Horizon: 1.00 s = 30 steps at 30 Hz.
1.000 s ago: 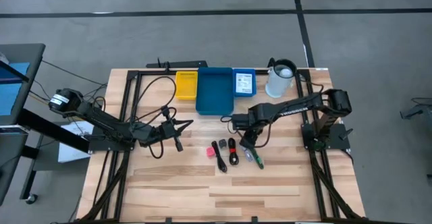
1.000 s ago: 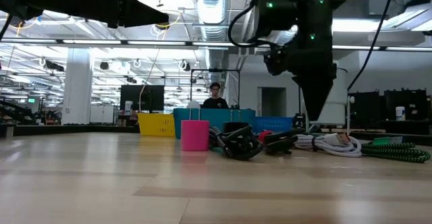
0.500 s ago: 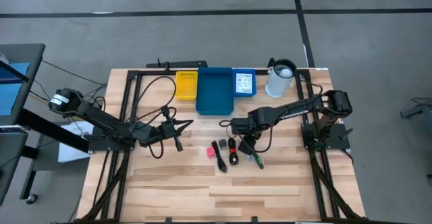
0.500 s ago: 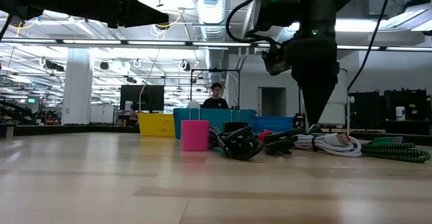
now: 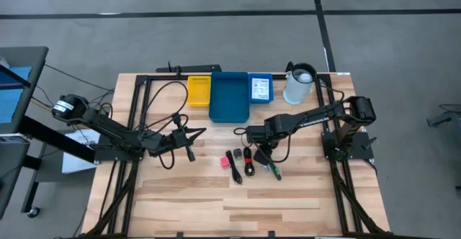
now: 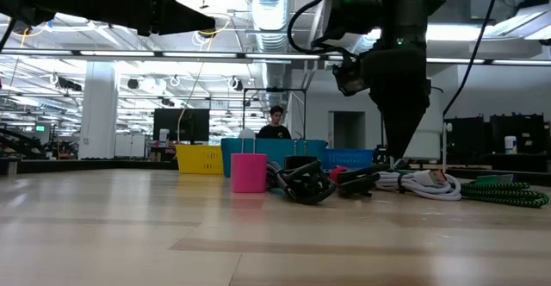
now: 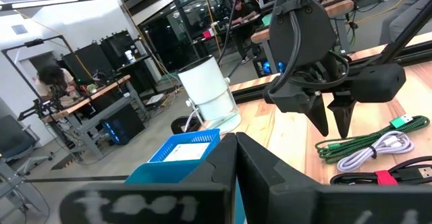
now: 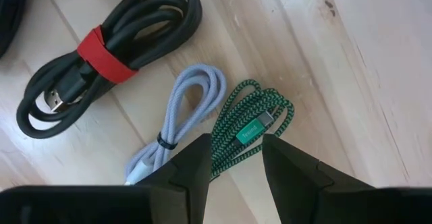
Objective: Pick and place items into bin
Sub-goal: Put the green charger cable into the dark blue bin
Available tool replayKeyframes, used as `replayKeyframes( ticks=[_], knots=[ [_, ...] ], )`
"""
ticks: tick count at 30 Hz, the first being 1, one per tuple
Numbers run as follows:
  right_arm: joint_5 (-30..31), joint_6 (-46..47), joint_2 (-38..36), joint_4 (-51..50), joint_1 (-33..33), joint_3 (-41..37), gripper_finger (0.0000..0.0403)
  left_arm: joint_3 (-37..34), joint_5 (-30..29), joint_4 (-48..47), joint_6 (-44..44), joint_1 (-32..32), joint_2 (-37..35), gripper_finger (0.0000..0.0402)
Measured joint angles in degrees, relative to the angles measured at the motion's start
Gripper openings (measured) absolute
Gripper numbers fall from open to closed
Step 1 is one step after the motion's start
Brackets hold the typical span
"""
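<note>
right claw (image 8: 235, 158): open, straddling green braided cable (image 8: 251, 126) directly below, cable's length crossing the gap
left claw (image 5: 193, 142): closed, idle, farther

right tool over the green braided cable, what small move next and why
Probably lower straight down. The right tool hangs open above the green braided cable, its fingers either side of the coil but not yet touching it. A short descent should bring the cable between them for closing. The left tool waits shut.
</note>
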Motion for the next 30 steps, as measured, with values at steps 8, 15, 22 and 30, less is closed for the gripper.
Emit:
replayKeyframes(
  ticks=[8,15,22,30],
  knots=[
    [0.0,1.86,0.0,2.19,0.0,-2.55,0.0129,0.0,0.0,0.0,0.0,0.0,0.0,0.0],
    [-0.46,5.06,-0.04,6.14,-0.39,-9.33,0.0129,0.0,0.0,0.0,0.0,0.0,0.0,0.0],
    [-1.9,4.8,-0.24,9.46,-0.26,-10.62,0.0129,0.0,0.0,0.0,-0.02,0.0,0.0,0.0],
    [-1.03,4.48,-0.17,9.78,-0.33,-10.6,0.0075,0.0,0.0,0.0,0.0,0.0,0.0,0.0]
  ],
)
